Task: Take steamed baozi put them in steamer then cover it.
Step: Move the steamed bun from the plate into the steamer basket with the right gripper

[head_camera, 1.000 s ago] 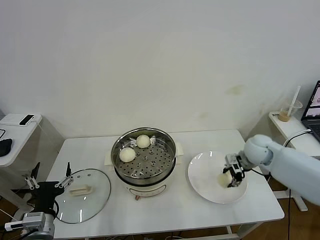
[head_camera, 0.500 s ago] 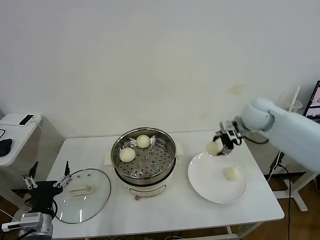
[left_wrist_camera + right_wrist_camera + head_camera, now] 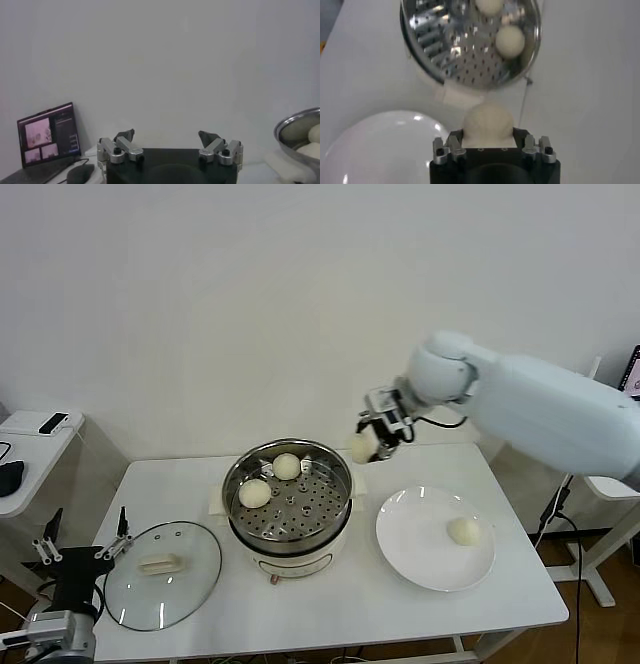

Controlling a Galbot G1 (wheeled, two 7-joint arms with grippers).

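The right end effector point(image 3: 372, 440) pinches a round cream-white steamed bun point(image 3: 361, 447) above the shiny steel steamer basket's point(image 3: 334, 506) right rim; the left end effector point(image 3: 80, 549), left of the steamer, is spread.

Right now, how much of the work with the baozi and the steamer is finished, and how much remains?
Done: two baozi lie in the steamer. In hand: the right hand holds a third baozi in the air beside the steamer's rim, not yet over the basket. Left: one baozi sits on the white plate, and the glass cover lies flat on the table near the open, idle left hand.
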